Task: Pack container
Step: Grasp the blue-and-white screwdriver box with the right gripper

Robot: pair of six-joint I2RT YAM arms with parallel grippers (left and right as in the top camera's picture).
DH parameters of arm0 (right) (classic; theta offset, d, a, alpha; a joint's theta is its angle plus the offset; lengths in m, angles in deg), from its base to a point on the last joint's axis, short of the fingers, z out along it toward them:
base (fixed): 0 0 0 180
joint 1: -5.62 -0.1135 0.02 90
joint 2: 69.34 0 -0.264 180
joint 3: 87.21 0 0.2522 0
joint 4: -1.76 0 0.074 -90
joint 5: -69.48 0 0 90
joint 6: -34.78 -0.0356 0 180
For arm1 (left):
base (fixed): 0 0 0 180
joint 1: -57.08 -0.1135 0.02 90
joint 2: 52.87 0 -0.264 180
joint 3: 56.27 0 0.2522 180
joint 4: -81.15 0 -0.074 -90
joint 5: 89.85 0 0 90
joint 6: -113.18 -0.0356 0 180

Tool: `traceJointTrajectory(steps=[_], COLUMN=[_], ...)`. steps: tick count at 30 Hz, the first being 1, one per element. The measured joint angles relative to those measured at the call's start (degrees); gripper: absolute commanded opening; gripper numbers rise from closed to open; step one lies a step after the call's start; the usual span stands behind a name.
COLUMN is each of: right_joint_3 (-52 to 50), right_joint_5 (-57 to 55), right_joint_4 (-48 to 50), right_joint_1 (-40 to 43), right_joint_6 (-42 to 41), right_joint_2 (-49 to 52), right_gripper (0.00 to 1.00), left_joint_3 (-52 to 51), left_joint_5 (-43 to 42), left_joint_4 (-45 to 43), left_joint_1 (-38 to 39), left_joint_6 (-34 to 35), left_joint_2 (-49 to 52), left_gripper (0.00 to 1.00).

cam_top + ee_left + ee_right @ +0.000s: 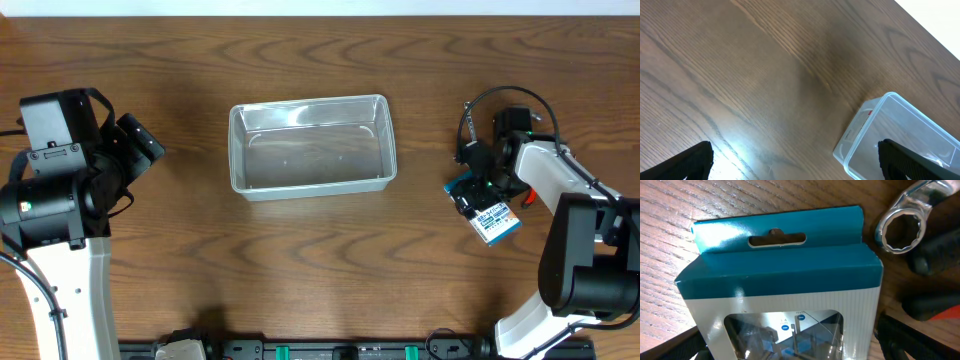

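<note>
- Brown wood-grain worktop (300,270); pale wall strip along the far edge.
- Container (312,147): clear tub, sits upright at mid-worktop, long side running left-right, nothing inside. Left wrist cam also catches one rounded corner, low right in its view.
- Left arm on the left side, well apart from the container. Left fingers (690,162) spread wide, nothing btwn them, over bare wood, with the tub corner just by the right-hand tip.
- Right arm on the right, wrist bent down over a box (495,222), right of the container and clear of it.
- Box: teal top w/ hang slot, white front w/ clear window; contents too blurred to tell.
- Right fingers (910,340) sit on both sides of the box, open wide, not holding it.
- Wrench (910,201): shiny ring end lies on the wood just beside the box's top corner, not touching.
- Dark tool w/ orange part (940,255) next to the wrench, blurred; can't tell what it is.
</note>
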Motion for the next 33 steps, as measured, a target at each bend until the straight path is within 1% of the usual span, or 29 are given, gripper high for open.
traceJointTrajectory(steps=[3,5,8,13,16,29,33], right_joint_3=[0.02,0.02,0.11,0.15,0.17,1.03,2.21], right_joint_5=[0.00,0.00,0.09,0.22,0.24,0.26,0.35], right_joint_4=[0.04,0.09,0.22,0.39,0.46,-0.35,-1.62], right_joint_1=[0.00,0.00,0.04,0.04,0.04,-0.09,-0.61], right_joint_6=[-0.07,-0.42,-0.96,-2.34,-3.30,-6.54,-7.21], right_joint_2=[0.00,0.02,0.09,0.11,0.11,0.48,0.87], right_gripper=[0.98,0.95,0.87,0.85,0.78,0.76,0.74], left_joint_3=[0.00,0.00,0.00,0.00,0.00,0.00,0.00], left_joint_5=[0.00,0.00,0.00,0.00,0.00,0.00,0.00], left_joint_4=[-0.02,-0.02,-0.02,-0.04,-0.04,-0.04,-0.04], left_joint_1=[0.00,0.00,0.00,0.00,0.00,0.00,0.00], left_joint_6=[0.00,0.02,0.00,0.00,0.00,0.00,0.00], left_joint_2=[0.00,0.00,0.00,0.00,0.00,0.00,0.00], left_gripper=[0.98,0.98,0.98,0.98,0.98,0.98,0.98])
